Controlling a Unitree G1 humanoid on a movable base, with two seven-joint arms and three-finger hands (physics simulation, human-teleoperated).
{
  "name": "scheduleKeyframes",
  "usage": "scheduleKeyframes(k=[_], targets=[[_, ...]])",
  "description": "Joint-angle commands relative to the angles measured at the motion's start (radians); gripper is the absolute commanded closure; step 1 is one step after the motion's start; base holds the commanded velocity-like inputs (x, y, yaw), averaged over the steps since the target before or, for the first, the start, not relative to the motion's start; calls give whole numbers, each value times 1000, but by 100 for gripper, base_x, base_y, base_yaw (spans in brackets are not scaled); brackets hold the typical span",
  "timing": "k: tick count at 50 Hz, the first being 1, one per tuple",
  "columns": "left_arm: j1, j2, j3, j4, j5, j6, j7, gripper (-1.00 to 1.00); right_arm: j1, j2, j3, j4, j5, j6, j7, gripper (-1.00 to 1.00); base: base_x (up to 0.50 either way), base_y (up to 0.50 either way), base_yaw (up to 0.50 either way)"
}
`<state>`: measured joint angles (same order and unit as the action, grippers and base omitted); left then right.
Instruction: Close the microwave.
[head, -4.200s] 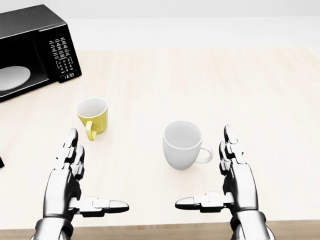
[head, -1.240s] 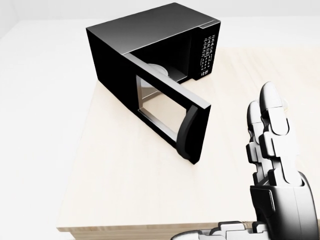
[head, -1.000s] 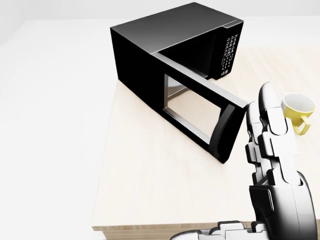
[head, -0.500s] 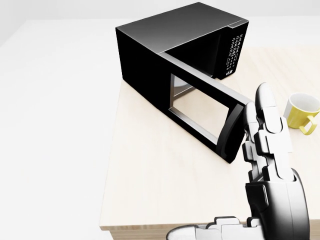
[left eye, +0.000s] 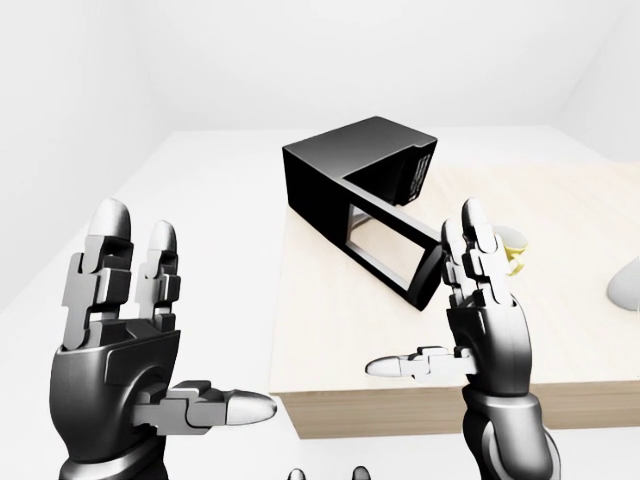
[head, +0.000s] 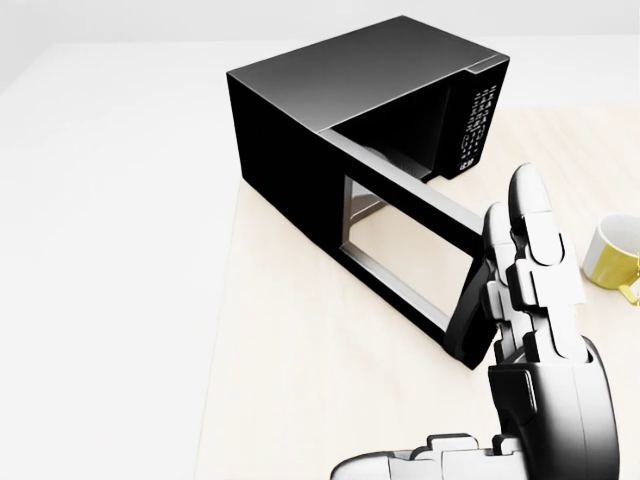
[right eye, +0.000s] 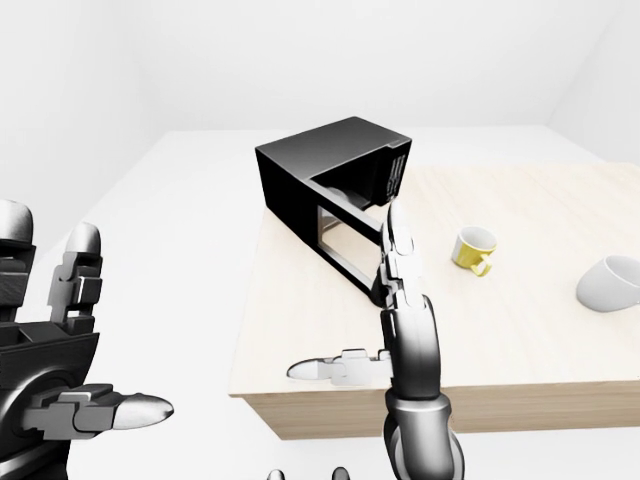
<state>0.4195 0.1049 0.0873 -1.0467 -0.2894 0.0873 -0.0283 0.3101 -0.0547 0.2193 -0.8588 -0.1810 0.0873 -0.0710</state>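
Microwave door is standing open, and your right hand is waiting at its free edge.

The microwave (head: 350, 110) is sitting on the table (head: 300, 380) at about 12 o'clock in the head view, and its door (head: 400, 250) is swinging out toward 5 o'clock, so nothing is closed yet. You are holding the right hand (head: 535, 300) upright, fingers spread and empty, just beside the door edge; contact I cannot tell. The left hand (left eye: 120, 320) is hanging open at 8 o'clock, well apart.
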Motion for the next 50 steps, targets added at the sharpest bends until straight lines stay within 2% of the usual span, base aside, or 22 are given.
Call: scheduleKeyframes(k=[1, 9, 19, 20, 34, 43, 46, 50], targets=[[-1, 0, -3, 0, 7, 0, 1, -100, -4, 0, 0, 6, 0, 0, 1, -100, 50, 0, 0], [-10, -22, 9, 0, 8, 0, -15, -100, -7, 0, 1, 7, -6, 0, 1, -100, 50, 0, 0], [-17, -27, 14, 0, 10, 0, -18, -100, -9, 2, -1, 7, -2, 0, 2, -100, 50, 0, 0], [-7, -30, 17, 0, -12, 0, -28, -100, -8, 4, -2, 12, -5, 0, -5, -100, 50, 0, 0], [-14, -48, 22, 0, 3, 0, -44, -100, 2, 0, 0, 15, 0, 0, -7, -100, 0, 0, 0], [-14, -51, 16, 0, 11, 0, -48, -100, 15, -23, 86, 35, -25, 0, -26, -100, 0, 0, 0], [-13, -55, 11, 0, 20, 0, -51, -100, 20, -40, 148, 65, -43, 0, -47, -100, 0, 0, 0], [-16, -43, 14, 0, 8, 0, -42, -100, 11, -55, 176, 87, -46, 0, -64, -100, 0, 0, 0]])
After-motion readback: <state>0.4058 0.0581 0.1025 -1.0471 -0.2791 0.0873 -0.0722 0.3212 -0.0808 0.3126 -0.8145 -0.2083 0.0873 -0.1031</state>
